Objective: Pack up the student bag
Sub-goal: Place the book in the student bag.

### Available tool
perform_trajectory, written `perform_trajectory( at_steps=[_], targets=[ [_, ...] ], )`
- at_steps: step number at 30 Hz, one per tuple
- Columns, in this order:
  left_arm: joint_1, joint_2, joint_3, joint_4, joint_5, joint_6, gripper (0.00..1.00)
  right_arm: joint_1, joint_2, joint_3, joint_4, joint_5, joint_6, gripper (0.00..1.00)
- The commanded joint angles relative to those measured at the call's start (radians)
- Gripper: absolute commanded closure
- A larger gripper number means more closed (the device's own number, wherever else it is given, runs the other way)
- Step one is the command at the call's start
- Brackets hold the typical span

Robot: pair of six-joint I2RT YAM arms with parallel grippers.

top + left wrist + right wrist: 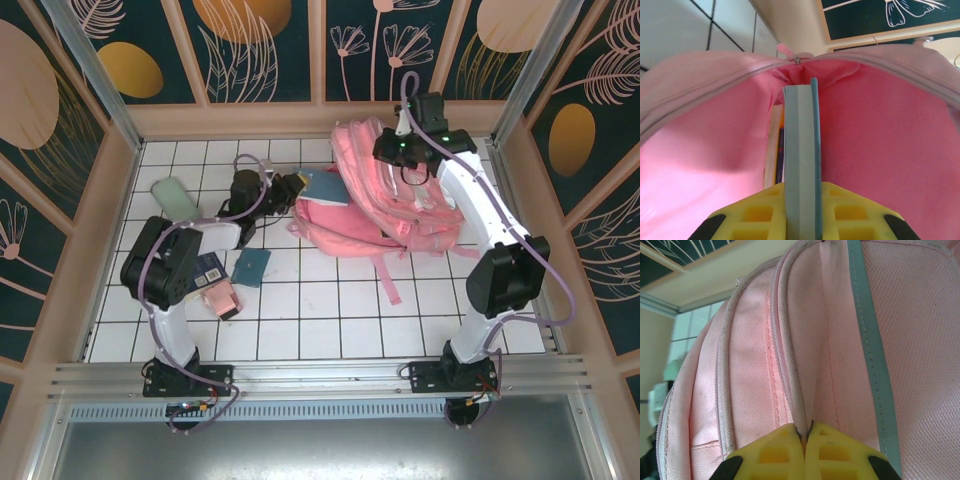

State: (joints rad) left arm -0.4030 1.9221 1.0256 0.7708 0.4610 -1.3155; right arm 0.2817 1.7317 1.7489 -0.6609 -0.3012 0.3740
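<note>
At the far centre-right of the table, the student bag lies on its side with its open mouth facing left. Expect two faults: the book may snag on the zip edge or lining if you drive it in skewed, and the mouth may collapse if the pinched fabric slips. Your left gripper clamps the book edge-on, inside the mouth. Your right gripper, pressed together on a fabric fold, sits on the bag's upper side.
</note>
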Motion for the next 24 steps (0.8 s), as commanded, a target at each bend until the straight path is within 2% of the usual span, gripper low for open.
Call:
perform_trajectory(
  at_steps=[1, 7, 13, 24],
  targets=[
    [-0.042, 0.067, 0.122, 0.085, -0.053, -0.037, 1.0, -0.033, -0.096, 0.002, 0.165, -0.173, 0.051, 1.0],
    [-0.083, 0.223, 0.325, 0.081, -0.116, -0.092, 1.0, -0.052, -0.117, -0.03, 0.19, -0.247, 0.068, 1.0],
    [-0.128, 0.367, 0.549, -0.036, -0.151, -0.083, 1.0, -0.052, -0.112, -0.042, 0.193, -0.278, 0.071, 1.0],
    [-0.218, 0.593, 0.91, -0.226, -0.283, -0.054, 1.0, -0.05, -0.105, -0.051, 0.243, -0.383, 0.102, 1.0]
  ],
)
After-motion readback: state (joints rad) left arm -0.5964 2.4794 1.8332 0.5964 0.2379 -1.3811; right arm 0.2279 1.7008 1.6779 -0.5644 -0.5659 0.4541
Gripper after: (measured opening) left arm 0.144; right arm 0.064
